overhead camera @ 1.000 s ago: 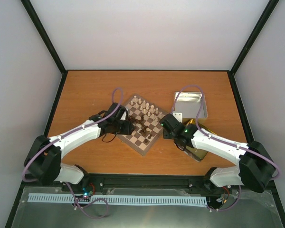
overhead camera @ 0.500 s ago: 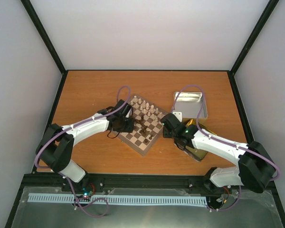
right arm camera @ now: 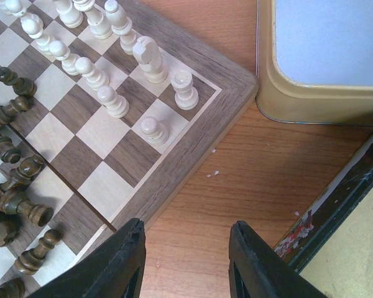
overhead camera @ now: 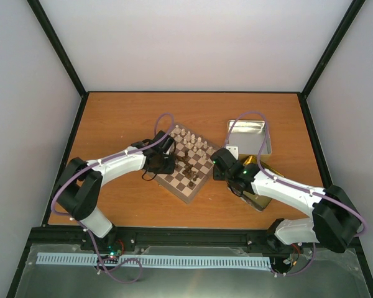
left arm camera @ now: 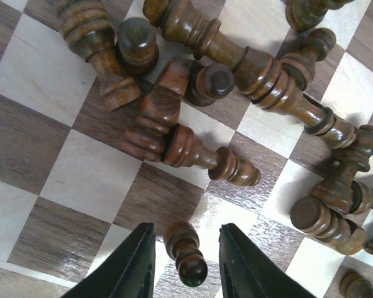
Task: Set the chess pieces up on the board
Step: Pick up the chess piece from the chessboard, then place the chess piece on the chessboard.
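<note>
Dark pawn [left arm camera: 185, 252] lies bottom centre between the parted fingers of my left gripper [left arm camera: 186, 228], untouched, long axis running along them; my right gripper [right arm camera: 188, 225] gapes empty.

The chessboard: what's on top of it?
Cream pieces stand in rows on the board. Dark pieces lie jumbled, one between the left fingers. From above, the left arm covers one edge, hiding those squares.

Heap of chess pieces [left arm camera: 168, 112] on the board [right arm camera: 199, 136]; tin [right arm camera: 323, 99] to its right.
</note>
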Tool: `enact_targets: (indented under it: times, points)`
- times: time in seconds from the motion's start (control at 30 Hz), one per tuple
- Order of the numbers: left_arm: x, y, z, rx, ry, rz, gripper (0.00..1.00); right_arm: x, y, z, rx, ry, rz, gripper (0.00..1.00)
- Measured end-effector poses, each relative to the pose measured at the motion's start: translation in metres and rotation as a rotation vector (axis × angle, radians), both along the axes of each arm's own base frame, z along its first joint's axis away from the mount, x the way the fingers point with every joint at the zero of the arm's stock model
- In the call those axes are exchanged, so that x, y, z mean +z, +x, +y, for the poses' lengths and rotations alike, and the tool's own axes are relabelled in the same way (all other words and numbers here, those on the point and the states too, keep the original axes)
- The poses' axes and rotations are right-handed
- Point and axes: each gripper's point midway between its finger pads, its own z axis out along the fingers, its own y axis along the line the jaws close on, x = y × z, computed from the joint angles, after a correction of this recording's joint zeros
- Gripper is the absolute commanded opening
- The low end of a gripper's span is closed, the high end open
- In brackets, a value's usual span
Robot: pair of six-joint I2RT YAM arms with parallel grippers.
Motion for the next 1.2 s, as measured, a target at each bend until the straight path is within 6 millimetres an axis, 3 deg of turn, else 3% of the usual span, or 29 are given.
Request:
enact_targets:
  times: [0.2, 0.57, 0.93, 1.2]
  points:
    - [-0.001, 0.000, 0.004, 0.010, 0.021, 0.001, 0.13, 0.003, 0.000, 0.000, 0.001, 0.008, -0.006, 0.38]
    - [0.007, 0.005, 0.030, 0.060, 0.124, -0.054, 0.13, 0.003, 0.000, 0.000, 0.001, 0.009, -0.006, 0.38]
    - [0.024, 0.055, 0.084, 0.211, 0.158, -0.124, 0.12, 0.004, 0.000, 0.004, 0.009, 0.026, -0.005, 0.38]
    - [0.015, 0.070, 0.084, 0.190, 0.159, -0.116, 0.12, 0.004, 0.000, 0.005, 0.015, 0.034, -0.002, 0.38]
